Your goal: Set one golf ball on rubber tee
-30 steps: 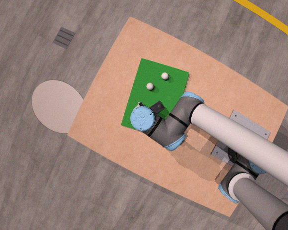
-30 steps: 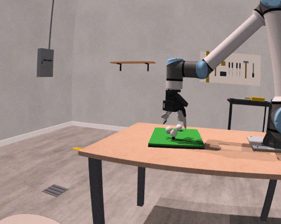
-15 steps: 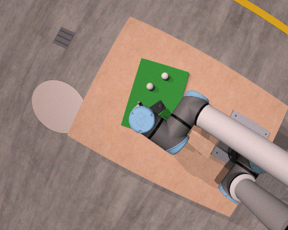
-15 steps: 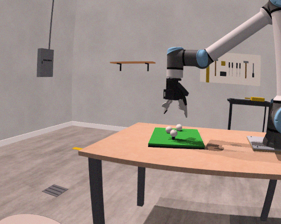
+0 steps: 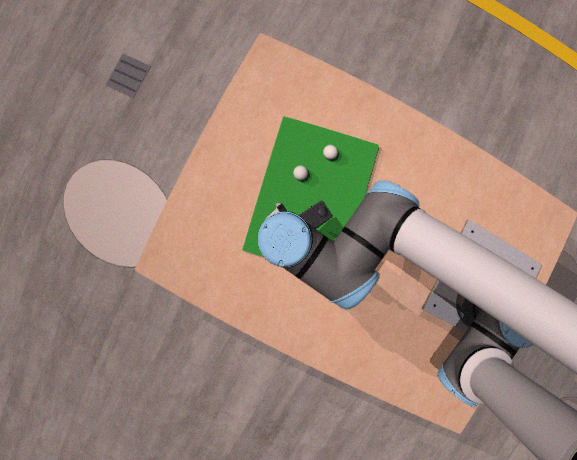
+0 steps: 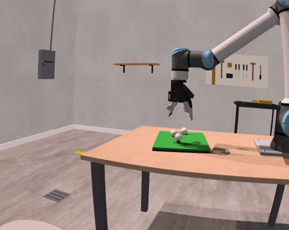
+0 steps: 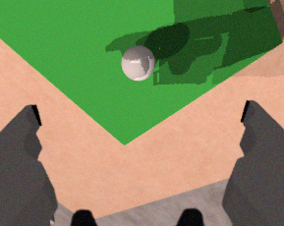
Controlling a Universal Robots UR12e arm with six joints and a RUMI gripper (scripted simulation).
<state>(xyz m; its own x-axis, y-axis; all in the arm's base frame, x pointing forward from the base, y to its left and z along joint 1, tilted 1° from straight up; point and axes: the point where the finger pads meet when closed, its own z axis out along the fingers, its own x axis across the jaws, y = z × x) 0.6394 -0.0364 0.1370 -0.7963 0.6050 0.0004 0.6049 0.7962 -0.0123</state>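
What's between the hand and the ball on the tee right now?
Nothing visible. The hand hangs open and empty above the green mat, with only open air down to the golf ball sitting on the rubber tee. The two other balls lie behind it on the mat.

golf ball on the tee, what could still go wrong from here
The golf ball sits raised on a thin dark tee, a narrow perch, so a nudge could tip it off. The open gripper hangs almost directly above it with its jaws spread; any move back down risks clipping it. Two loose balls lie close behind on the green mat; one rolling could strike the tee.
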